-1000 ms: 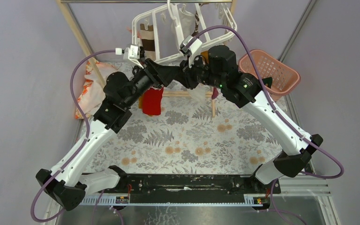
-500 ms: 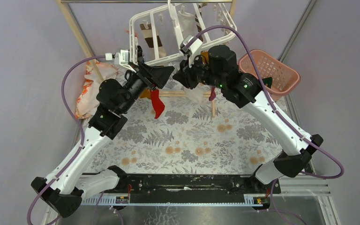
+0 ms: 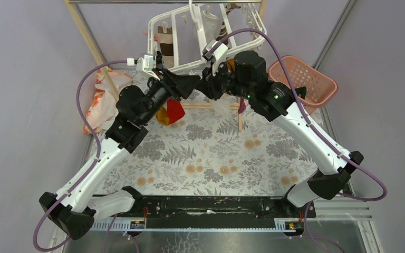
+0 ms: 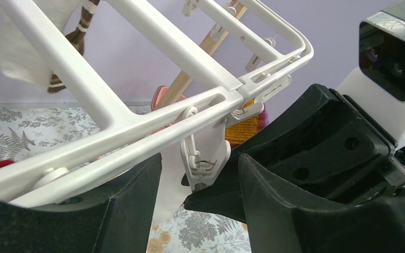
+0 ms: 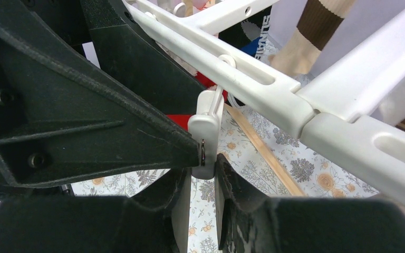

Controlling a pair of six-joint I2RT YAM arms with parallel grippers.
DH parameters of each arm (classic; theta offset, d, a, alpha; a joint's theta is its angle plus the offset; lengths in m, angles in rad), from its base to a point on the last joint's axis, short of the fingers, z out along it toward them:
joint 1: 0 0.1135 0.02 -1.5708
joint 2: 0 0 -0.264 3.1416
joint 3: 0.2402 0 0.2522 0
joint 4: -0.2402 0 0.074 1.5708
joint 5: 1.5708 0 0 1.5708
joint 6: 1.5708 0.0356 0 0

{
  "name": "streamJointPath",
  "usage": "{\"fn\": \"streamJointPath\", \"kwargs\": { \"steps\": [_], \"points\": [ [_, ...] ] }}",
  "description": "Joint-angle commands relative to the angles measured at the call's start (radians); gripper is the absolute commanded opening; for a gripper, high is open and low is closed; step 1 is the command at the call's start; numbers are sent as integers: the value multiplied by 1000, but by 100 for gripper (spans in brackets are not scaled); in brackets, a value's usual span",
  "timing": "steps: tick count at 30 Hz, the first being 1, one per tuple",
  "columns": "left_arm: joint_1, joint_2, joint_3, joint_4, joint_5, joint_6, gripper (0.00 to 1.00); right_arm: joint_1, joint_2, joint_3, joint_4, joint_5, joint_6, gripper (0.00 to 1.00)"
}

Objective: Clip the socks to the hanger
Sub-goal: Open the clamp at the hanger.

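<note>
The hanger [image 4: 68,60] hangs tilted from the rack [image 3: 92,45] at the far middle of the table [image 3: 216,153], with both arms meeting at its near rail. It is stiff, light plastic hung from a single hook, so I expect any push to swing or tip it; it is better steadied by a rail than by its clips. The clip [image 5: 204,134] being worked dangles on a thin link and would twist away if nudged from one side. The right gripper [image 5: 203,179] is clenched on that clip's lower end, though I cannot tell whether the clip's mouth is sprung open. The left gripper [image 4: 199,168] faces it from the left with its fingers spread and the clip between them, one tip just touching it. A red sock [image 3: 175,109] hangs under the left arm; whether a clip holds it is hidden. An orange sock [image 4: 241,130] and a striped sock [image 5: 321,23] hang from clips farther along. The socks look light, soft and limp, so they will fold and droop. I would pinch one at the cuff and offer a short, taut edge to the clip.
</note>
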Motion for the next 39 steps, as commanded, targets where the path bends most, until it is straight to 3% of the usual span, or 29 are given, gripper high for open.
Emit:
{"fn": "streamJointPath", "kwargs": {
  "steps": [1,26,33,39],
  "points": [
    [3,-6,42,89,-45,35,62,17,-35,20,-63,-84,12,0],
    [-2,2,46,99,-70,24,52,17,-46,1,-50,-97,12,0],
    [-3,14,44,110,-48,13,39,17,-54,-3,-55,-98,9,0],
    [-2,25,44,116,-23,-4,36,17,-58,-4,-56,-106,7,0]
  ]
}}
